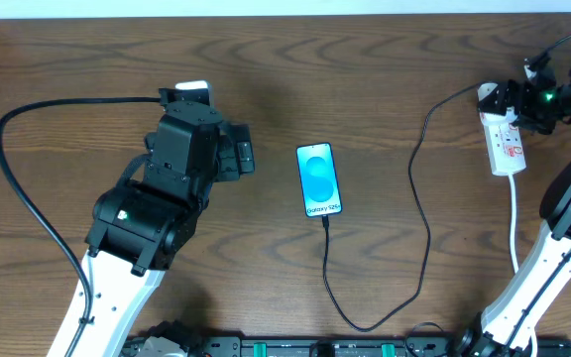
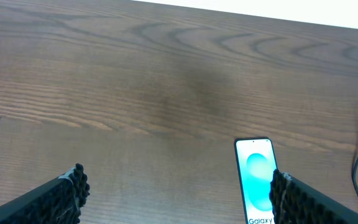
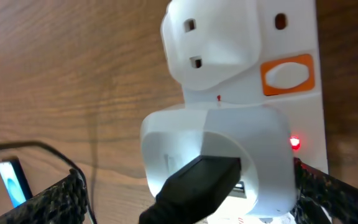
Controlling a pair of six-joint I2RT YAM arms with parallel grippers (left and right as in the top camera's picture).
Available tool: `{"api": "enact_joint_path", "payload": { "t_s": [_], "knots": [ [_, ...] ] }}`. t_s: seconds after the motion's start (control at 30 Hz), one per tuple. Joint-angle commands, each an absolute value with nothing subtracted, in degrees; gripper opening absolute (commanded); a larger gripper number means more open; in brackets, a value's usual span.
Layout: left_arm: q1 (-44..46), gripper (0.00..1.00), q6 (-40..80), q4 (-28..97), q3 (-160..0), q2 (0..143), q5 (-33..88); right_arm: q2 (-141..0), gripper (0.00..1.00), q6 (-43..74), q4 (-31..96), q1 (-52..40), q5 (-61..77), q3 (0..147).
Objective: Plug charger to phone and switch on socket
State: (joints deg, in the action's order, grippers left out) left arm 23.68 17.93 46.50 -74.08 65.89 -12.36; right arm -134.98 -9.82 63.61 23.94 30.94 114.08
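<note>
The phone (image 1: 319, 179) lies mid-table with its blue screen lit, and also shows in the left wrist view (image 2: 256, 180). The thin black charger cable (image 1: 419, 208) runs from the phone's bottom edge, loops near the front and goes up to the socket (image 1: 507, 145) at the far right. In the right wrist view the black plug (image 3: 197, 183) sits in a white adapter (image 3: 216, 155) on the socket (image 3: 291, 37), and a red light (image 3: 295, 142) glows. My right gripper (image 3: 185, 196) is open, its fingers either side of the adapter. My left gripper (image 2: 176, 196) is open and empty, left of the phone.
The socket's white cord (image 1: 514, 223) runs toward the front right beside my right arm. A second white adapter (image 3: 210, 37) and an orange-framed switch (image 3: 288, 74) sit on the socket. My left arm's thick black cable (image 1: 18, 188) loops at the far left.
</note>
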Motion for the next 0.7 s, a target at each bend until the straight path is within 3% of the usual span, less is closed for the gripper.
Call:
{"api": "enact_joint_path", "payload": {
  "t_s": [0.0, 0.3, 0.67],
  "knots": [
    [23.44, 0.95, 17.19, 46.72, -74.48, 65.91, -13.13, -136.92, 0.99, -2.00, 65.41, 23.16, 24.36, 115.18],
    [23.44, 0.95, 17.17, 46.70, -74.48, 65.91, -13.13, -135.37, 0.99, 0.71, 73.73, 26.06, 19.59, 125.40],
    [23.44, 0.95, 17.19, 46.70, -74.48, 65.91, -13.13, -135.22, 0.99, 0.82, 92.97, 25.21, 10.83, 144.03]
  ]
}}
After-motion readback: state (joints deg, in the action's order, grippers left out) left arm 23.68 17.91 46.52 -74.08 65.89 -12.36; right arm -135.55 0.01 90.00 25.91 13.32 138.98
